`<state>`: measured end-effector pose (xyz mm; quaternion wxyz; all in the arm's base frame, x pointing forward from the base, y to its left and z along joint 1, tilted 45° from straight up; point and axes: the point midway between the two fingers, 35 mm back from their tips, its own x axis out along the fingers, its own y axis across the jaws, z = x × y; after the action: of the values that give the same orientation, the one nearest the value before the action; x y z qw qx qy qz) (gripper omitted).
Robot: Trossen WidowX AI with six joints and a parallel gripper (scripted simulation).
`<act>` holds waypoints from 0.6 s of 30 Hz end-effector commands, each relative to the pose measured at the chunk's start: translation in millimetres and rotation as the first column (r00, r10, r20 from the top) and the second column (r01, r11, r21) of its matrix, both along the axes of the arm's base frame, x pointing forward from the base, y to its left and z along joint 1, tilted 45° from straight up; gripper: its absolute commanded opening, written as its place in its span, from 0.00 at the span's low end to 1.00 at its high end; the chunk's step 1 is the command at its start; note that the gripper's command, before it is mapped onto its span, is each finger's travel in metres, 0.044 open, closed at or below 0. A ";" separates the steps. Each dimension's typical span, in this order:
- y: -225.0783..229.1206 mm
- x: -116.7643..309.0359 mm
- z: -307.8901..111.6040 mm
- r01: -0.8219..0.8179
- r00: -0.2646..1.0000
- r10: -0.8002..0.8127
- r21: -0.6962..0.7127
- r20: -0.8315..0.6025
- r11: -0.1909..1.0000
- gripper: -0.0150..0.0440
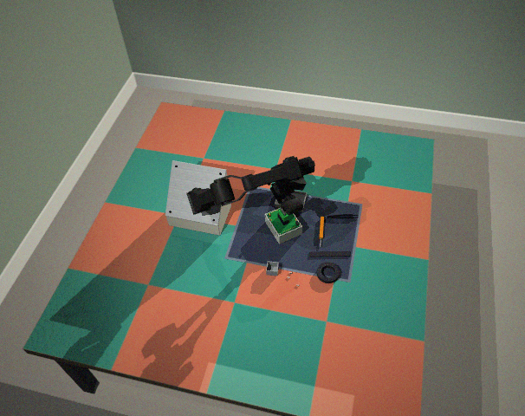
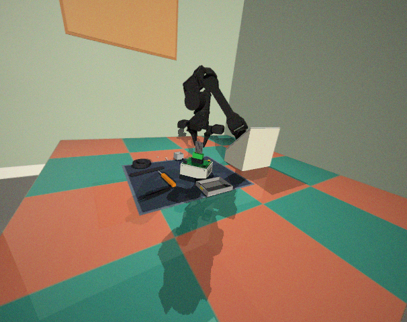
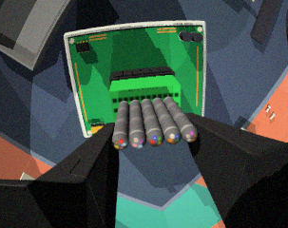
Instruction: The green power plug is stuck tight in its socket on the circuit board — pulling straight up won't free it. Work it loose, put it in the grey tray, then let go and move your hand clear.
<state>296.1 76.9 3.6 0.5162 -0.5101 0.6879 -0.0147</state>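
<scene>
- Green power plug: located at the black socket on the circuit board, outside the tray. The views do not settle whether the contacts have released.
- Gripper: closed on the plug assembly, with one finger on each side of the grey cable stubs. The exact contact faces are partly hidden. The two-sided hold probably serves to carry a rocking motion into the plug.
- White housing: surrounds the board and rests on the dark blue work mat. It raises the socket, which should give the fingers room to work.
- Current step, as judged: loosening. Rock the plug in small alternating tilts; a straight pull would only load the tight fit. Lift after resistance falls.
- Caution: the stubs may flex or slip between the fingers, or the housing may shift with the plug.
- Grey tray: stands beside the housing, convenient for a short transfer. Raise the plug above the tray wall before lowering it inside.
- Remaining: extraction, placement, release and withdrawal.
</scene>
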 end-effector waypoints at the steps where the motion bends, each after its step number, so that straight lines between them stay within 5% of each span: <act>1: 9.6 0.2 7.9 -0.024 1.000 0.024 0.022 0.011 0.999 0.25; 8: -4.8 1.9 -6.5 -0.024 1.000 0.024 0.021 0.011 0.999 0.25; 18: -4.8 1.9 -6.5 -0.024 1.000 0.024 0.021 0.011 0.999 0.68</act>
<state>296.2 75.3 -1.8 0.5263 -0.5128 0.6783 -0.0015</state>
